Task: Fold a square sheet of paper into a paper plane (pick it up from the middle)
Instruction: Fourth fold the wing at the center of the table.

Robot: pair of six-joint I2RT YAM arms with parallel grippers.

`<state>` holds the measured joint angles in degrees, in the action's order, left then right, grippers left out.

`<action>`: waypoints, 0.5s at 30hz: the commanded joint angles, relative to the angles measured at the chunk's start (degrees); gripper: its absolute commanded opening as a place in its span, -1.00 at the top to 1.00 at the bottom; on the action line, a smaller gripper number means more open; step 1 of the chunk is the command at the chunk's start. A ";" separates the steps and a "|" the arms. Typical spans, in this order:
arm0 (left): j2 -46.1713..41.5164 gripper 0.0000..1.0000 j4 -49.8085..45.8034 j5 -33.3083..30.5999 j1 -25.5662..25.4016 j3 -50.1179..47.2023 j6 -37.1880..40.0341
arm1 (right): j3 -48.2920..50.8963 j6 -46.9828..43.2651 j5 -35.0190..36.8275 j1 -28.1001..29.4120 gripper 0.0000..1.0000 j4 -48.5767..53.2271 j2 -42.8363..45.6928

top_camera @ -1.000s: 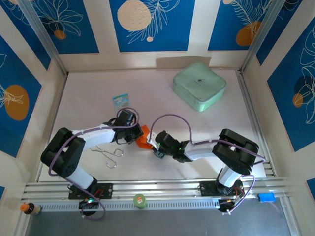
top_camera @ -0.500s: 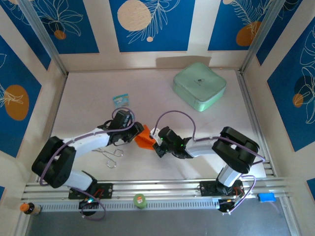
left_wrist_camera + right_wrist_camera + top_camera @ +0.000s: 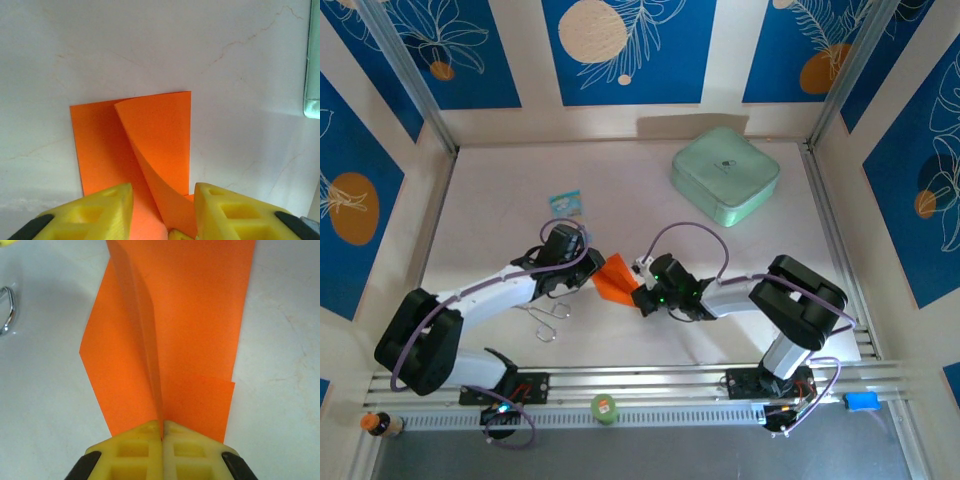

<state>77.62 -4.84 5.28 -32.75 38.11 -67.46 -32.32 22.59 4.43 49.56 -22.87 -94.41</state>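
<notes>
Right gripper (image 3: 161, 434) pinched tight on an upright fold of the square sheet of paper (image 3: 190, 315), left gripper (image 3: 162, 196) spread astride its opposite edge, mid-table, with a metal clip (image 3: 544, 312) near left, a blue-and-white packet (image 3: 565, 204) beyond and a mint-green box (image 3: 725, 175) far right.

lighting bright and even, diffuse from above. soft shadows under both arms on the table (image 3: 620, 180). wrist views sharp on paper, yellow fingers (image 3: 135, 450) slightly blurred.
</notes>
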 commanded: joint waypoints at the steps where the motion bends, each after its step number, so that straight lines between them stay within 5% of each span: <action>1: 0.22 0.33 -0.53 0.05 0.36 -0.60 -0.44 | 1.23 4.99 -2.33 -0.94 0.93 -1.29 -0.92; 15: 0.42 0.56 -6.95 7.25 0.76 2.57 2.90 | 1.90 18.55 -2.82 -0.27 0.93 -0.11 1.49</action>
<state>77.80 -8.56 9.43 -32.47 38.57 -66.67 -31.66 35.97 1.41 47.77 -23.24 -94.19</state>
